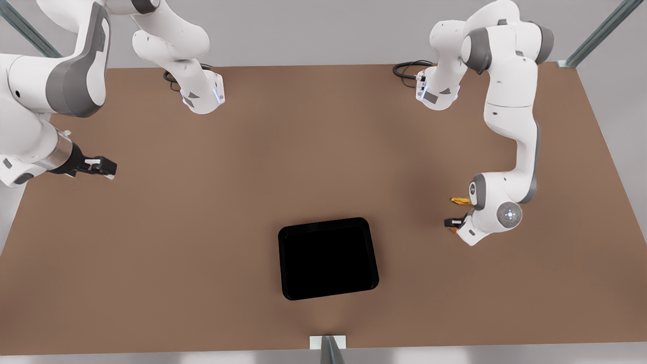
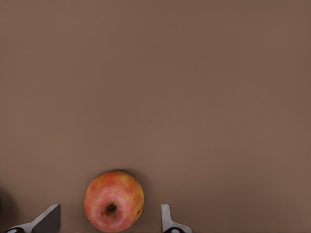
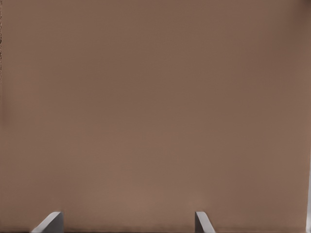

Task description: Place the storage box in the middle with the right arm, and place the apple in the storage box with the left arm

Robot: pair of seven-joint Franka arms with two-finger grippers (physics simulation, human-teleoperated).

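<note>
Your left claw [image 2: 111, 224] hangs spread around the apple [image 2: 113, 200], probably for pinching. The box [image 1: 327, 258] sits lower centre on the desk [image 1: 202, 227]. Your right claw [image 1: 103, 167] waits spread, middle left.

The left hand [image 1: 453, 225] hangs low with fingers spread wide; the right hand [image 1: 103, 167] hovers, fingers parted.
</note>
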